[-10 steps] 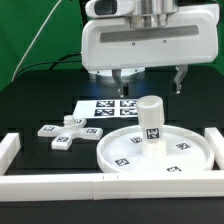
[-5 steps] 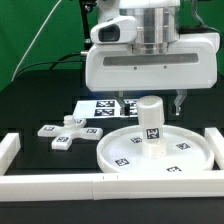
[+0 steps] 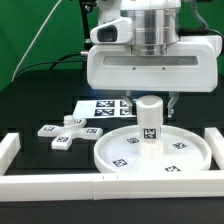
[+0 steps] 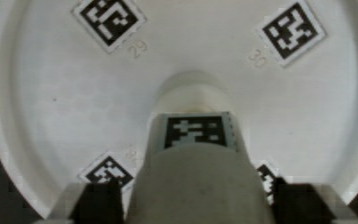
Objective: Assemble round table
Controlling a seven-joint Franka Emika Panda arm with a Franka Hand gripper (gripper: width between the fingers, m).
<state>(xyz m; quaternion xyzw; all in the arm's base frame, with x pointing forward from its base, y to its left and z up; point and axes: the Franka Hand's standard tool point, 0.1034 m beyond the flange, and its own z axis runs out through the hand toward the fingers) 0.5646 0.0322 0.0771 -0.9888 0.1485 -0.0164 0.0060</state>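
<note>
The large white round disc top [image 3: 115, 150] lies flat on the black table. The short cylinder leg [image 3: 150, 125] stands upright at its middle. The cross-shaped base [image 3: 68, 130] lies loose on the table to the exterior view's left of the disc. My gripper [image 3: 147, 103] is closed on the leg, one finger on each side of the leg's top. In the wrist view the leg [image 4: 197, 160] fills the middle above the disc [image 4: 51, 110]. A dark finger [image 4: 98, 205] stands at each side of it.
The marker board [image 3: 100, 105] lies behind the disc, partly under the gripper body. White border rails run along the front [image 3: 50, 183] and stand at both ends [image 3: 8, 148] [image 3: 214, 140]. A green backdrop is behind.
The gripper has come down. Its fingers now flank the leg's top. The leg and disc have shifted slightly to the exterior view's left; the base has not moved.
</note>
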